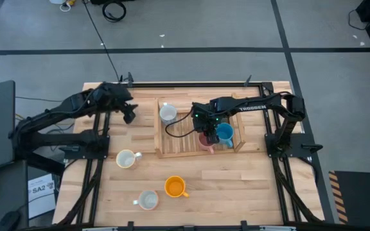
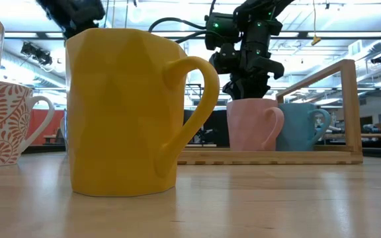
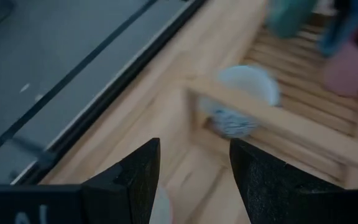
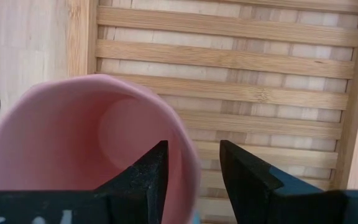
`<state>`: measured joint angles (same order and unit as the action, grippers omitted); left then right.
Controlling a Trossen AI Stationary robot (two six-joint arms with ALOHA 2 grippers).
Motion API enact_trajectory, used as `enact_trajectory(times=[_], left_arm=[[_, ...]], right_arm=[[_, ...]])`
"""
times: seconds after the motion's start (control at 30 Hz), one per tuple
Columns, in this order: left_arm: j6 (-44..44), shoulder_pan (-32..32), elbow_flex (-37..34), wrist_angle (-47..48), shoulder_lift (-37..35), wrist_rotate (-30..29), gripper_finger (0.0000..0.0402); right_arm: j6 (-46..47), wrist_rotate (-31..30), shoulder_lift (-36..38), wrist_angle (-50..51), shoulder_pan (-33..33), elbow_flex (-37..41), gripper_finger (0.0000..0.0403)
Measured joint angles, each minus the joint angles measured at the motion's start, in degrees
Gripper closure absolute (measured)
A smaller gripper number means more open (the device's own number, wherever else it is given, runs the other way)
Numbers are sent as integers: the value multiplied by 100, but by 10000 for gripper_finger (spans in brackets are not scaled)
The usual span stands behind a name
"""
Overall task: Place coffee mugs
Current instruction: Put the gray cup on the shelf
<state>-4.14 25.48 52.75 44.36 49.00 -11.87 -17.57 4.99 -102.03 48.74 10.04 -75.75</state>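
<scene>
A pink mug stands upright in the slatted wooden tray, with a blue mug beside it. A whitish-grey mug sits in the tray's far left corner. On the table near the tray are a cream mug, an orange mug and another whitish-grey mug. My right gripper is open, pointing down over the pink mug's rim. One finger is inside the mug and one outside. My left gripper hangs open over the table, left of the tray. My right gripper straddles the pink mug's rim from above, on the side opposite the handle. A gap shows between the outer finger and the wall. Whether the inner finger touches the wall, I cannot tell. The mug's base rests on the tray.
The tray has raised wooden walls and bare slats between the whitish-grey mug and the pink one. In the low view the orange mug stands close up, with a patterned mug to its left. Bare table lies right of the orange mug.
</scene>
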Motion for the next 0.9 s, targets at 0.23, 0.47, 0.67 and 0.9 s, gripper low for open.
enact_trajectory(times=[0.23, 0.47, 0.67, 0.9], left_arm=[[-148, 1188, 2, 730, 8, -17, 200], [171, 2193, 2, 1276, 13, 58, 200], [491, 2771, 2, 1269, 218, 598, 200], [794, 3100, 2, 1267, 791, 960, 200]], right_arm=[[-1, 0, 51, -6, 0, 0, 253], [-5, 1, 135, 25, 2, 0, 253], [-14, 0, 421, 21, 0, 0, 253], [-16, -268, 984, -46, 4, 0, 253]])
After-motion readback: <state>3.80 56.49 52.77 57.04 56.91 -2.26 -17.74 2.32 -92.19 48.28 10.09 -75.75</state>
